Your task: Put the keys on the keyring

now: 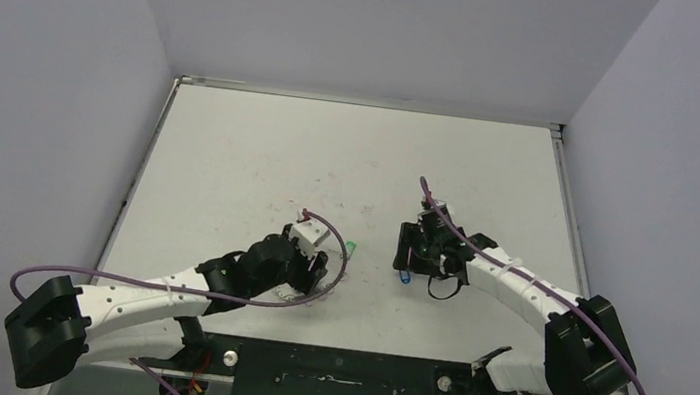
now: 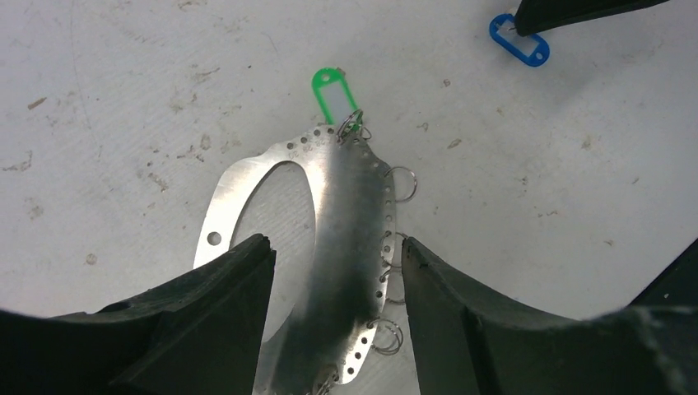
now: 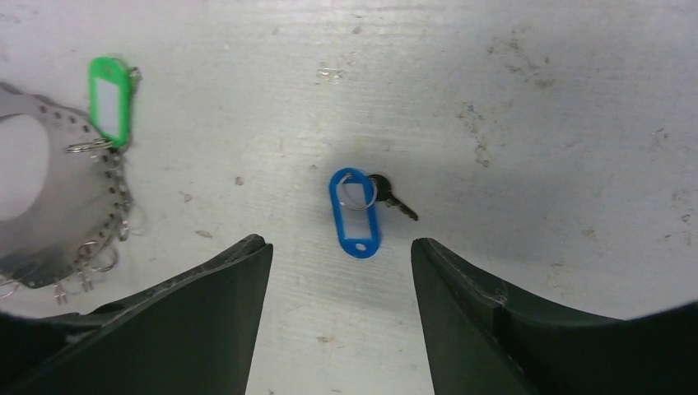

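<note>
Lying just ahead of right gripper point(image 3: 339, 245), jaws parted: blue-tagged key point(image 3: 355, 212). Pinch tag's long sides, centred. Left gripper point(image 2: 336, 244) does not clamp keyring point(image 2: 247, 177).

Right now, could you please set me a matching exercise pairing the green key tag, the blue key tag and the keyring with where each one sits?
Things:
1. green key tag
2. blue key tag
3. keyring

Places:
A. on the table below the fingers of the left end effector
B. on the bare table, apart from the others, between the open fingers of the right end effector
C. at the keyring's rim, by a small split ring

Pairs: 1-C; 2-B; 3-A
</note>
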